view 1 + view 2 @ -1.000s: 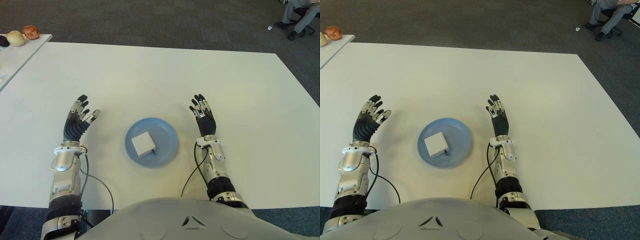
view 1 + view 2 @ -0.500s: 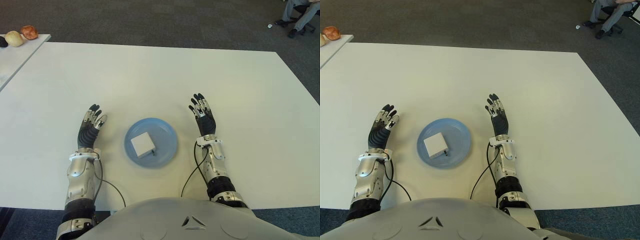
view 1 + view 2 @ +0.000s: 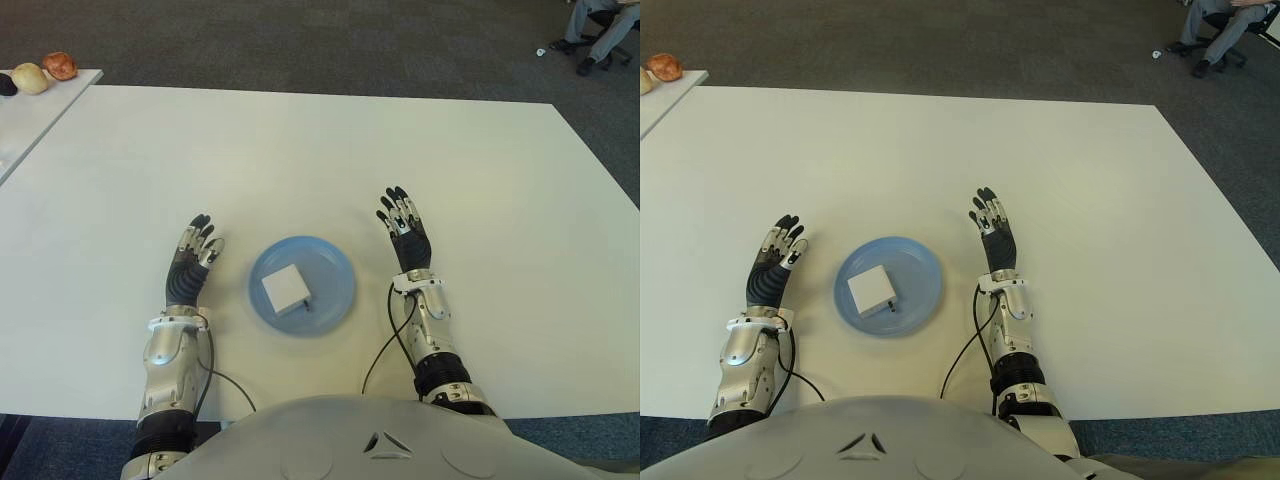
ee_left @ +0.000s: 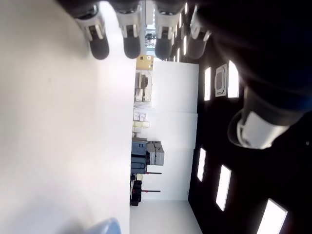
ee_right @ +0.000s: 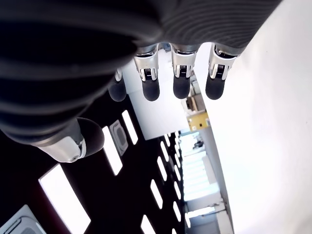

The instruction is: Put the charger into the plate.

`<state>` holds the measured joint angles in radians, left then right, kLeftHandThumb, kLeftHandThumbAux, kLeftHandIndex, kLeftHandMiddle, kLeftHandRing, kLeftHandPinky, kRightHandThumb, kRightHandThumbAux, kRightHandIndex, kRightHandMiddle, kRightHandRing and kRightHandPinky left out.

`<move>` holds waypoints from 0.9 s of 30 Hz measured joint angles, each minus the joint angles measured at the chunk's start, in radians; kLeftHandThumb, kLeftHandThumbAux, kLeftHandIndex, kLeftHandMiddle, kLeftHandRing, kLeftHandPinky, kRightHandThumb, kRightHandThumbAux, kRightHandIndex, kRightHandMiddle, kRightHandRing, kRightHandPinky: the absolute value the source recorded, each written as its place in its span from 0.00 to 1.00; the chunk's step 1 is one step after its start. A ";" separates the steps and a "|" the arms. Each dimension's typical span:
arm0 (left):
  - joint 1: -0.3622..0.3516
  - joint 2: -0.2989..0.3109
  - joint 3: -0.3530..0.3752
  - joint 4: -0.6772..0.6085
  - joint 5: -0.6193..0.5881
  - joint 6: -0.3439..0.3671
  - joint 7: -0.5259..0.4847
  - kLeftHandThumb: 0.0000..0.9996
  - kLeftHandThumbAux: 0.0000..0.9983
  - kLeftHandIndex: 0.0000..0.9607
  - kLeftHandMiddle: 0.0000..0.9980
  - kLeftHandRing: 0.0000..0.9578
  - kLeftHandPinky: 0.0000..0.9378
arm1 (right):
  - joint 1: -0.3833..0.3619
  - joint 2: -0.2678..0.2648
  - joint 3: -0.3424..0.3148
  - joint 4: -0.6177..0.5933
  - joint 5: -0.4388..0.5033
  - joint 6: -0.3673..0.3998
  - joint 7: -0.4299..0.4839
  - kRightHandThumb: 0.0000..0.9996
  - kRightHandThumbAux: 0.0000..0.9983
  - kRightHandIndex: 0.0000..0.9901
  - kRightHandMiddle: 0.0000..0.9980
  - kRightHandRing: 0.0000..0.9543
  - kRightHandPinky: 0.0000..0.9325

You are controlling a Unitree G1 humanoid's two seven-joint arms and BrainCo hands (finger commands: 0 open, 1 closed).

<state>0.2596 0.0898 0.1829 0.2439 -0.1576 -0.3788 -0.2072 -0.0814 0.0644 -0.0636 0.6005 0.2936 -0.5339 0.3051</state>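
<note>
The charger (image 3: 285, 288) is sitting in the plate (image 3: 336, 268), a white, nearly square block lying flat, a little left of the plate's middle. It is turned slightly, so its edges are running at an angle to the table's front edge, with one corner aiming toward the robot. It has no clear long axis. A small dark nub is showing at its right-hand corner, pointing toward the plate's near right rim.

The blue plate is resting on the white table (image 3: 300, 150), straight in front of the robot's body and between the two hands.

The left hand (image 3: 192, 265) is showing just left of the plate, apart from it, fingers stretched forward and loosely spread, gripping nothing. Its wrist view is confirming that: straight fingertips (image 4: 99, 46) in a row, the thumb off to one side, nothing between them, and a sliver of blue plate rim (image 4: 105, 227) is peeking in at the picture's edge.

The right hand (image 3: 405, 233) is showing just right of the plate, also clear of it, fingers extended and relaxed, empty. Its wrist view is showing fingertips (image 5: 181, 87) lined up straight, thumb apart.

Far left, a second table (image 3: 40, 110) is carrying a few rounded items (image 3: 60, 65). At the far right corner, a seated person's legs (image 3: 597, 25) are showing on the dark carpet.
</note>
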 measured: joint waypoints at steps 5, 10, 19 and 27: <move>0.002 0.003 -0.010 -0.007 0.025 0.003 0.008 0.00 0.55 0.00 0.00 0.00 0.00 | 0.000 0.000 -0.001 0.000 0.000 0.000 0.001 0.06 0.46 0.04 0.05 0.04 0.09; 0.000 0.003 -0.018 -0.007 0.046 0.003 0.018 0.00 0.55 0.00 0.00 0.00 0.00 | 0.000 0.000 -0.001 0.001 0.000 0.000 0.002 0.06 0.45 0.04 0.05 0.04 0.09; -0.014 0.004 -0.048 0.019 0.102 -0.027 0.049 0.00 0.55 0.00 0.00 0.00 0.00 | 0.000 0.000 -0.001 0.001 -0.008 0.000 -0.005 0.06 0.46 0.05 0.06 0.05 0.10; -0.058 0.024 -0.060 0.101 0.119 -0.074 0.048 0.00 0.53 0.00 0.00 0.00 0.00 | 0.000 0.000 -0.001 0.001 -0.009 0.000 -0.006 0.06 0.47 0.05 0.07 0.06 0.11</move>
<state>0.2020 0.1135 0.1231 0.3449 -0.0381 -0.4528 -0.1588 -0.0815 0.0643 -0.0647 0.6016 0.2843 -0.5337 0.2991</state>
